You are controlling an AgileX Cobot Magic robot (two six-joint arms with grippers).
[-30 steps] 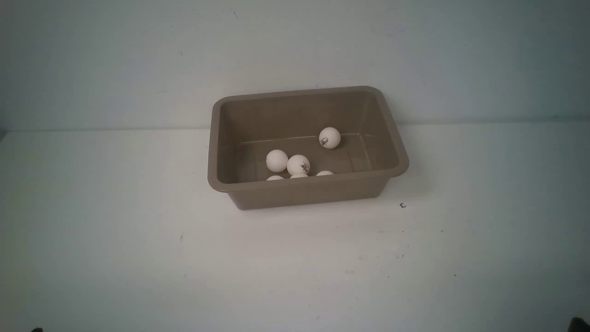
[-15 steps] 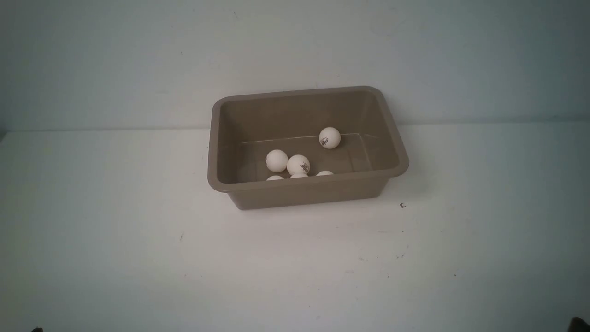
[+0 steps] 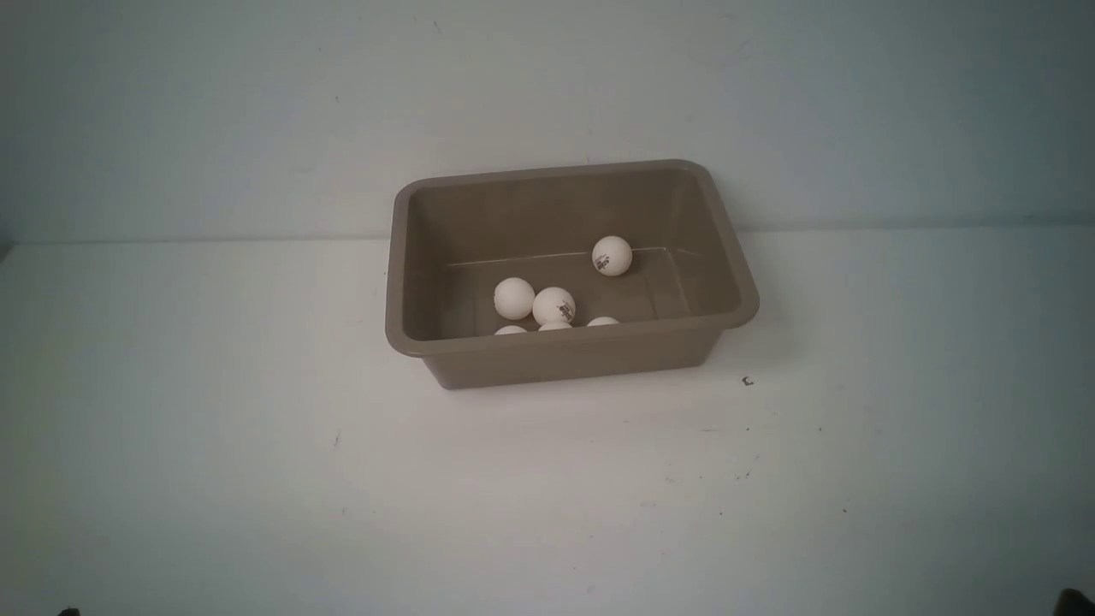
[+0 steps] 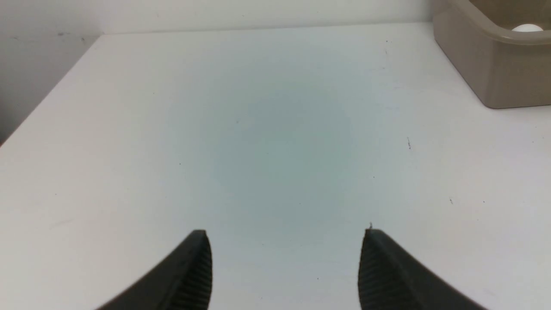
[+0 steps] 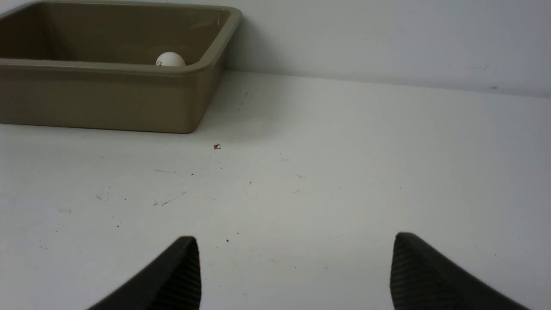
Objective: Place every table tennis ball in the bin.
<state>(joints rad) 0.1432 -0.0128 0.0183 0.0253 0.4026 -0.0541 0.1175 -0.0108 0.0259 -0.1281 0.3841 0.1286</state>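
On your left, the left gripper (image 4: 284, 269) hangs over bare worktop (image 3: 214, 445), jaws released and holding nothing. Mid-table, the bin (image 3: 411, 257) holds six table tennis balls (image 3: 554, 305); none lies outside, so the task looks finished. The right gripper (image 5: 295, 271) is likewise released, with open room around the bin's rim.

White table (image 3: 214, 411), pale wall (image 3: 257, 103) behind.
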